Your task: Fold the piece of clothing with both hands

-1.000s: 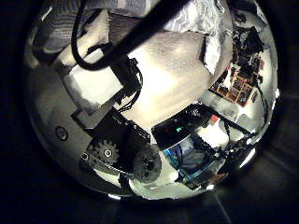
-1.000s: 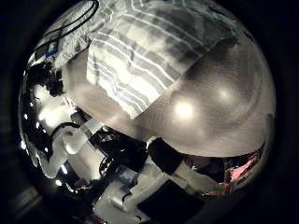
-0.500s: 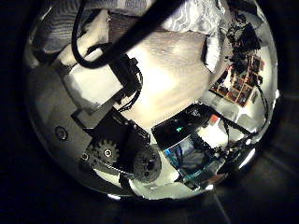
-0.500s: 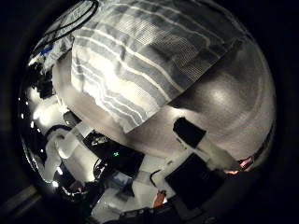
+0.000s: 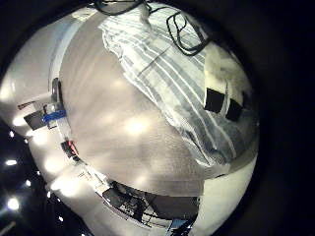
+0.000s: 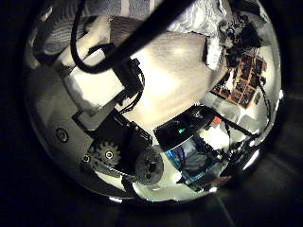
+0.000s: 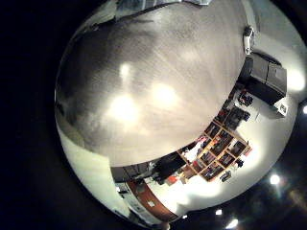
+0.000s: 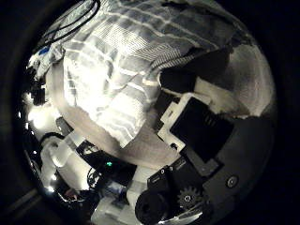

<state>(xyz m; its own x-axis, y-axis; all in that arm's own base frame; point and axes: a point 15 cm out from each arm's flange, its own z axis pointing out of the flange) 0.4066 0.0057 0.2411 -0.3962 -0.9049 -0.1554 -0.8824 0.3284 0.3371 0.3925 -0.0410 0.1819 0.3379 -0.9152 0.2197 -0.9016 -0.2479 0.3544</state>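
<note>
The striped shirt [image 8: 131, 70] lay spread on the table [image 7: 144, 86] — right hand [image 8: 192, 122] hovered close, fingers reaching in to grab; grip unclear on both hands.

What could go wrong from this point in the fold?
Two risks, hedged. The right hand has its fingers at the edge of the striped garment; whether they grip cloth is unclear, so the edge might slip on lifting. The left little finger side view shows the garment with a hand's fingers on one part only; uneven pulling could bunch it on the table.
</note>
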